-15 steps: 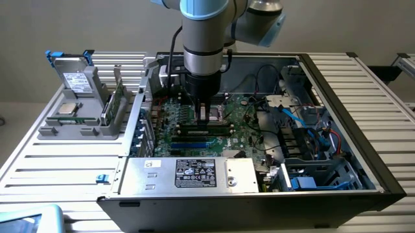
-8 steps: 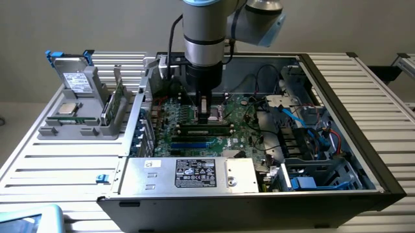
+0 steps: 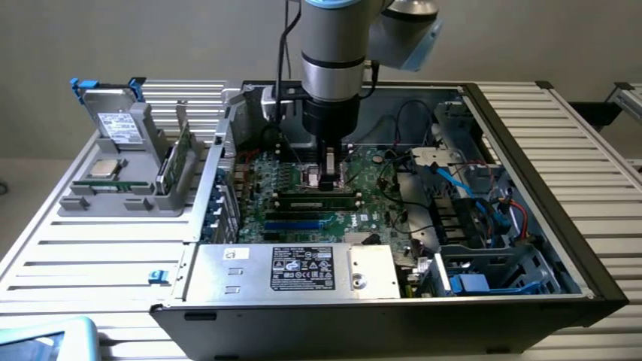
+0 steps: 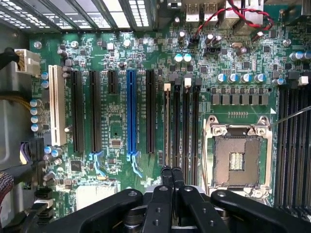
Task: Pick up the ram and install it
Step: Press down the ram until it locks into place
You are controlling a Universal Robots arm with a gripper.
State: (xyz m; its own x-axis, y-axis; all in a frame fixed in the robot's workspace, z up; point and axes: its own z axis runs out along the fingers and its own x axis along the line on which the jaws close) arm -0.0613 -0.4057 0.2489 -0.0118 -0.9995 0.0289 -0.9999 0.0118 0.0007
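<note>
Slatted tabletop bears the computer case [image 3: 401, 301], label unreadable; closed pincer [image 4: 172, 177] presses the ram [image 3: 319, 200].

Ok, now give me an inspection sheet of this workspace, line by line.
Surface: slatted metal table carrying an open computer case.
Job's things: ram sits along a motherboard slot, just below the pincer.
Clutter: grey holder with processor chip and expansion card.
Grippers: pincer shut, tips down at the memory slots.
Cables: red-black twisted wires; blue cables.
Surroundings: plain wall; blue-edged device and small blue clip on the table.
</note>
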